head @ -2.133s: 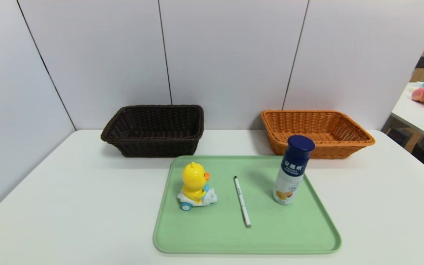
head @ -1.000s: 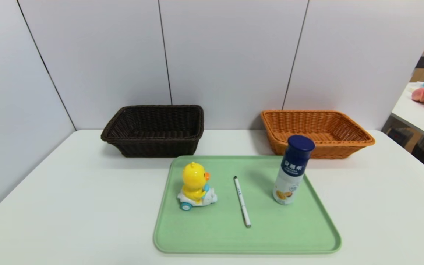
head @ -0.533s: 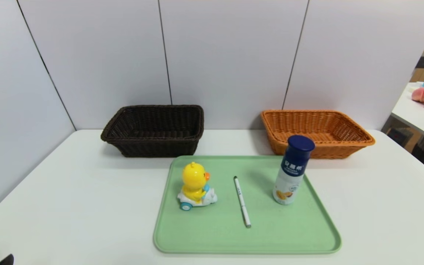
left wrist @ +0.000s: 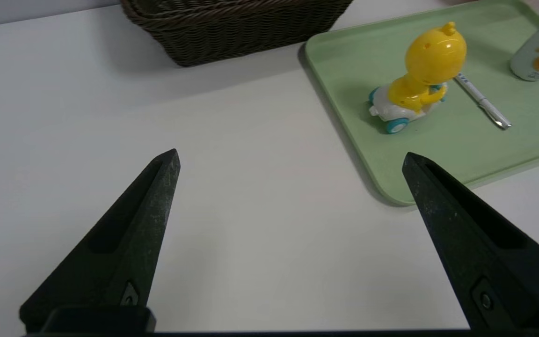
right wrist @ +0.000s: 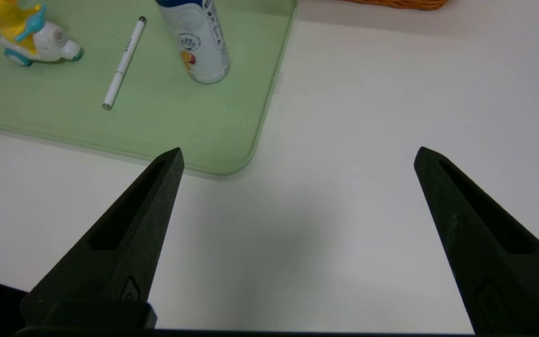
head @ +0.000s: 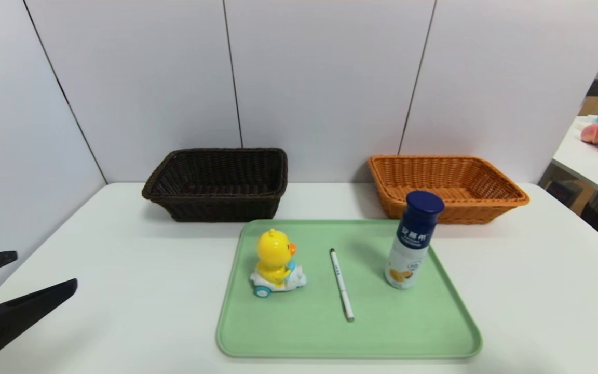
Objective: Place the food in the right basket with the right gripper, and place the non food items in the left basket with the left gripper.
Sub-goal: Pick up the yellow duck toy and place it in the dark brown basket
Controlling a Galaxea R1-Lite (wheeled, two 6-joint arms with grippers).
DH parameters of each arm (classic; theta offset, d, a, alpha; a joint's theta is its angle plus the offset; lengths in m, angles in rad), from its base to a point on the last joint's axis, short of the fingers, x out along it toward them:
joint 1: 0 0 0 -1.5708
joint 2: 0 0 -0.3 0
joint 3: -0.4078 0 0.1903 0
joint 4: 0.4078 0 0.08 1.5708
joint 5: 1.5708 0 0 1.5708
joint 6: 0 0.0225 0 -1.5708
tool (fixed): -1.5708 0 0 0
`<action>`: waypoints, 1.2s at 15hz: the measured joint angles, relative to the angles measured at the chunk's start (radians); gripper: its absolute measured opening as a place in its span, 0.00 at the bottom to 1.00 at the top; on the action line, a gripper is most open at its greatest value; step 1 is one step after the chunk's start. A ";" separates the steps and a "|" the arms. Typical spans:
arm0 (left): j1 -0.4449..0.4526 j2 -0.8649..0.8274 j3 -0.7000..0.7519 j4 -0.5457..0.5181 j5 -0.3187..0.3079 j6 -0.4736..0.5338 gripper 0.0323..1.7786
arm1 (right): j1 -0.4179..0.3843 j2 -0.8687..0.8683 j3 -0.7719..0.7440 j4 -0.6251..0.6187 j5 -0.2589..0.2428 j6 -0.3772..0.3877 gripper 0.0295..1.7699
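A white surface (head: 122, 311) fills most of the view, with a pale panelled wall (head: 325, 78) behind it. On the surface lies a light green rectangular tray (head: 288, 332). Beyond the tray, toward the wall, stand two woven baskets: a dark brown left basket (head: 221, 208) and an orange-brown right basket (head: 465, 213), well apart from each other.

The robot's left claw (left wrist: 290, 152) is over the surface on the left side of the tray, its two black fingers spread wide with nothing between them. The right claw (right wrist: 300, 149) is at the lower right of the head view, mostly out of that view; the right wrist view shows it spread wide too, over the surface, holding nothing.

Three things are on the tray. At its right stands an upright bottle (head: 410, 244), white with a dark blue top and a fruit picture near the base. At its left sits a toy duck (head: 274, 259), yellow with an orange bill, riding a white scooter with blue wheels. Between them lies a slim white pen (head: 341, 285), dark at its far tip.
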 joint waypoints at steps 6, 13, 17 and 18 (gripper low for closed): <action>-0.090 0.224 0.026 -0.142 -0.147 -0.003 0.95 | 0.006 0.122 0.004 -0.050 0.088 -0.015 0.96; -0.247 0.483 0.051 -0.421 -0.258 0.045 0.95 | 0.063 0.267 0.015 -0.245 0.095 -0.059 0.96; -0.257 0.618 0.067 -0.466 -0.425 0.260 0.95 | 0.080 0.321 0.017 -0.304 0.094 -0.060 0.96; -0.253 0.649 0.068 -0.468 -0.463 0.330 0.95 | 0.083 0.331 0.017 -0.304 0.094 -0.060 0.96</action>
